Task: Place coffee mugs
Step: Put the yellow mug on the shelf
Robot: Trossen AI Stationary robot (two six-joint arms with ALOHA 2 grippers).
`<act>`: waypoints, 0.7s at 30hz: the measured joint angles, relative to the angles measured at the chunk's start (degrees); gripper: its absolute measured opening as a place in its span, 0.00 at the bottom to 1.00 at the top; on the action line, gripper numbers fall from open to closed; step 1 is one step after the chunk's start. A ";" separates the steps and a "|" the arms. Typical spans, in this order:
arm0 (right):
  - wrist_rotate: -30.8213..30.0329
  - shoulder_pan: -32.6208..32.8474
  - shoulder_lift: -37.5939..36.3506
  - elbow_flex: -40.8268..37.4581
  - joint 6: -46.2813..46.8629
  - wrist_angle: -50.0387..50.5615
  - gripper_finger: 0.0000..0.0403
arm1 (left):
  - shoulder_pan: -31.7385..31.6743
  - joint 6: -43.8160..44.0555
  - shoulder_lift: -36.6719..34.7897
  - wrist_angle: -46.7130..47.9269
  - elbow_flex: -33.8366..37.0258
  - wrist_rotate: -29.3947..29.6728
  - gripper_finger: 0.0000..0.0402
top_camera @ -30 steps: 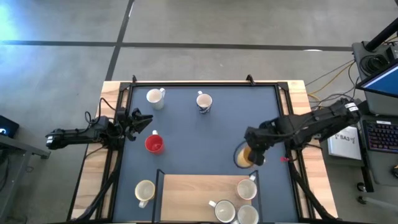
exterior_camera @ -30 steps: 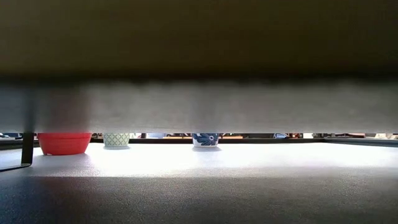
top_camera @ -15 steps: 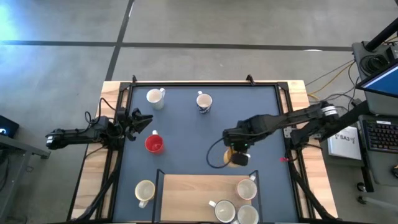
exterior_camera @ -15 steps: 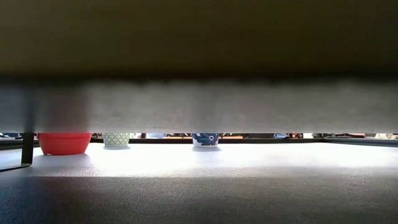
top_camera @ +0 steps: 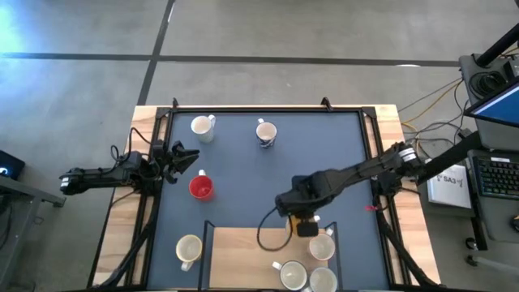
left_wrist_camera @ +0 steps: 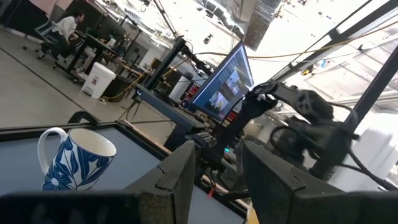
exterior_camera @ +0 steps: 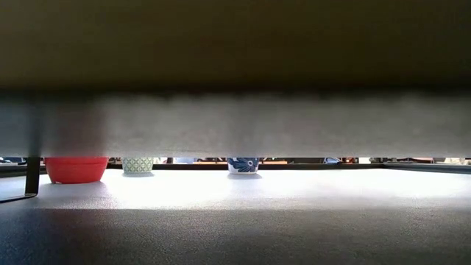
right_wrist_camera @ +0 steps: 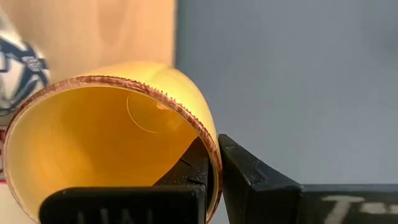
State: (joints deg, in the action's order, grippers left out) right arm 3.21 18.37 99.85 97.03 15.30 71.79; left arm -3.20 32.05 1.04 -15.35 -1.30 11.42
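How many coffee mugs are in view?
8. On the dark mat: two white at the back, red, cream. On the wooden board: three white. Orange mug pinched in right gripper, mostly hidden overhead.

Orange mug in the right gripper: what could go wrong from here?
1. The right gripper pinches only the rim of the orange mug; the mug could tip or slip.
2. It hangs at the wooden board's edge, close to a white mug; lowering it may knock that one.
3. The left gripper waits clear, near the red mug.
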 joint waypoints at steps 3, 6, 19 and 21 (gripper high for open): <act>-0.04 1.91 2.01 2.17 -0.53 -0.07 0.03 | 0.00 0.02 0.00 0.00 0.01 0.00 0.29; -0.15 3.27 4.11 4.25 -1.52 -0.07 0.03 | 0.00 0.00 0.00 0.02 0.02 0.00 0.29; -0.21 5.40 11.94 14.61 -7.66 4.49 0.03 | -0.02 0.00 0.04 0.00 0.00 0.02 0.29; -0.14 5.42 13.07 16.08 -8.98 4.91 0.03 | -0.02 0.01 0.04 0.00 0.00 0.00 0.29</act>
State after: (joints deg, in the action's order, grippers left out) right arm 3.07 23.79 112.92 113.11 6.32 76.70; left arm -3.22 32.06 1.08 -15.35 -1.30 11.42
